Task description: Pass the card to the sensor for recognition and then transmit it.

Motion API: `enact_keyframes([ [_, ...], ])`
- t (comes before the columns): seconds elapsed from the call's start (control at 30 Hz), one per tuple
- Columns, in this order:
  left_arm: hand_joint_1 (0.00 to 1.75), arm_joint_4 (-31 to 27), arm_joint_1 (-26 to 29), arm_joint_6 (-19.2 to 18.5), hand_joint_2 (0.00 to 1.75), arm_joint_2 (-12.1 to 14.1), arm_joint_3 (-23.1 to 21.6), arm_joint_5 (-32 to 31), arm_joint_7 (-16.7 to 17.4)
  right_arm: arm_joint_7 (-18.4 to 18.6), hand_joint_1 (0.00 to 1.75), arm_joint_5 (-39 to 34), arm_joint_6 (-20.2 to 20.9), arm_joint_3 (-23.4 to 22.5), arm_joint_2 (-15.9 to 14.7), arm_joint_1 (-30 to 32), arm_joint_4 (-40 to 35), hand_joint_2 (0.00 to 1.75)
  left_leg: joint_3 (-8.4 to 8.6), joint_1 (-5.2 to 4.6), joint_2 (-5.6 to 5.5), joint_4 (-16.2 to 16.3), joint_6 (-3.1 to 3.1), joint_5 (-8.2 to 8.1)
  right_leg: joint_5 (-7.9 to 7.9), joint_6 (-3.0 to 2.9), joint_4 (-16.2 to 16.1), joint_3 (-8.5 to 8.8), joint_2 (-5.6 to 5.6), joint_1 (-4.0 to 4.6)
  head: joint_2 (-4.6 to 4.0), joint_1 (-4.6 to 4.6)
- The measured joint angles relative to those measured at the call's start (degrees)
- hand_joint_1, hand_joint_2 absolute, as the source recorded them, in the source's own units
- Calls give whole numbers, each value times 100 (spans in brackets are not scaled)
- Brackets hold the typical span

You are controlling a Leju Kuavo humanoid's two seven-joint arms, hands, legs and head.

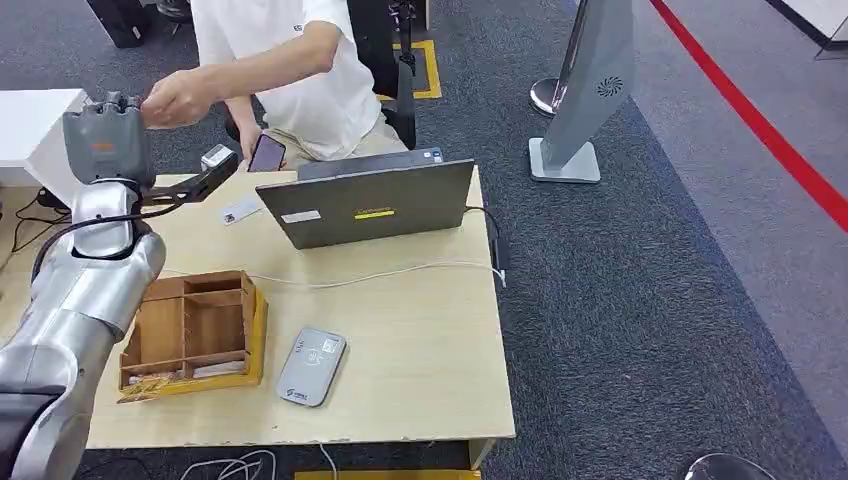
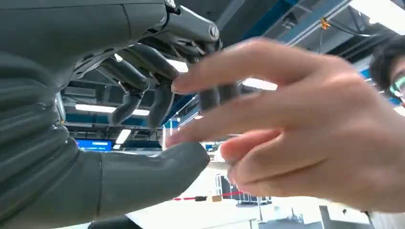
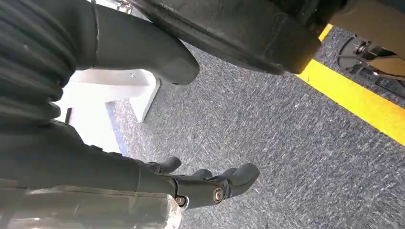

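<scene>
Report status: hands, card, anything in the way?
Left hand raised, fingers apart, person's hand at its fingertips. No card visible in it. Right hand hanging over the floor, holding nothing. Card reader on table, unobstructed.

Sensor (image 1: 312,366): flat grey reader pad with rounded corners, light markings on top, lying flat on the counter (image 1: 420,330) near its front edge, just beside the wooden organizer's right side, slightly angled. Card: cannot tell. A small white card-like piece (image 1: 240,211) lies flat on the counter's far left, beside the laptop; too small to confirm.
</scene>
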Motion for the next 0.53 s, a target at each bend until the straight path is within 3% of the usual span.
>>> enact_keyframes([
  [0.37,0,192,1,192,175,114,2,-18,-247,-2,0,-2,-4,17,-2,8,0,175,-5,0,-2,0,0,0,0,0,0,-5,-3,0,0,0],
  [0.53,0,122,62,398,175,105,59,-20,-656,28,0,-83,-28,17,-2,21,0,175,-5,0,-2,0,0,0,0,0,0,-6,-3,0,0,0],
])
